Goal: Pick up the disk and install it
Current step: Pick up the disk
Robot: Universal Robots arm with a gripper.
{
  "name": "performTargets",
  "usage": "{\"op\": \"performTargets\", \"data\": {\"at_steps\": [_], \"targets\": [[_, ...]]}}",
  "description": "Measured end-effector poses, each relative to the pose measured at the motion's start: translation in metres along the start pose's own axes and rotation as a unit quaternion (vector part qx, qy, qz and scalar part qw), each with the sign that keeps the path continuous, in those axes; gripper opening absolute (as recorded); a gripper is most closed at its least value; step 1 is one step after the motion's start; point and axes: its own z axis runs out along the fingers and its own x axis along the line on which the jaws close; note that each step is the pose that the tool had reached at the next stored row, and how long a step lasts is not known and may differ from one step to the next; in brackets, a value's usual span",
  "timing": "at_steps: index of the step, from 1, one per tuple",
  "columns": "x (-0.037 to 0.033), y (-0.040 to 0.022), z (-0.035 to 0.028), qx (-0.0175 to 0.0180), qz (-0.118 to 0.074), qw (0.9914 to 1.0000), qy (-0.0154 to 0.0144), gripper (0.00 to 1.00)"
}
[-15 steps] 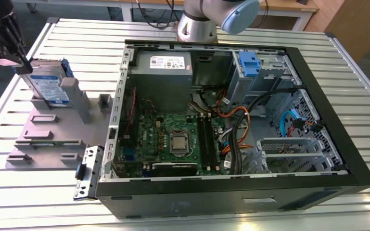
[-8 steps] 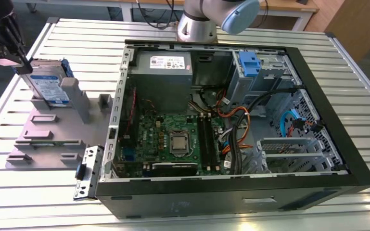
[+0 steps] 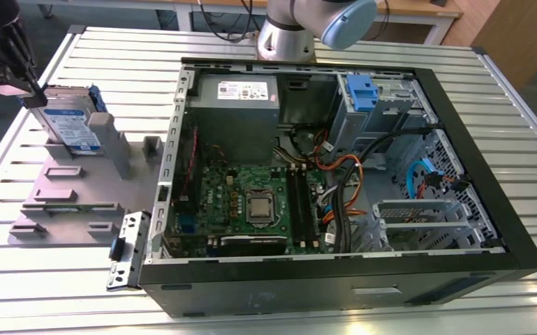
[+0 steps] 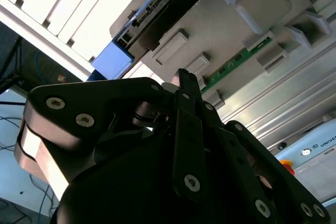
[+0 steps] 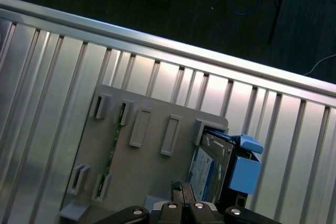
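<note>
Silver disk [image 5: 203,169] standing in grey holder [image 5: 149,174], just beside tool [image 5: 177,190].

One open computer case [image 3: 515,237] lies on one slatted table [image 3: 109,56]; inside the case: one power-supply box [image 3: 240,94], one motherboard [image 3: 249,195], one blue carrier [image 3: 362,94]; to the exterior view's left of the case, one grey fixture [image 3: 63,209] holds one disk [image 3: 68,125]; beyond the case's far wall, one robot arm [image 3: 306,28].

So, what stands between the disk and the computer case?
In the exterior view, the grey holder's upright posts stand between the disk and the computer case, on the slatted table.
</note>
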Motion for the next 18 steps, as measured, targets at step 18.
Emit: {"op": "performTargets", "data": {"at_steps": [18], "targets": [[0.0,-0.0001,0.0015,0.001,0.061,0.99815,-0.0025,0.11]]}}
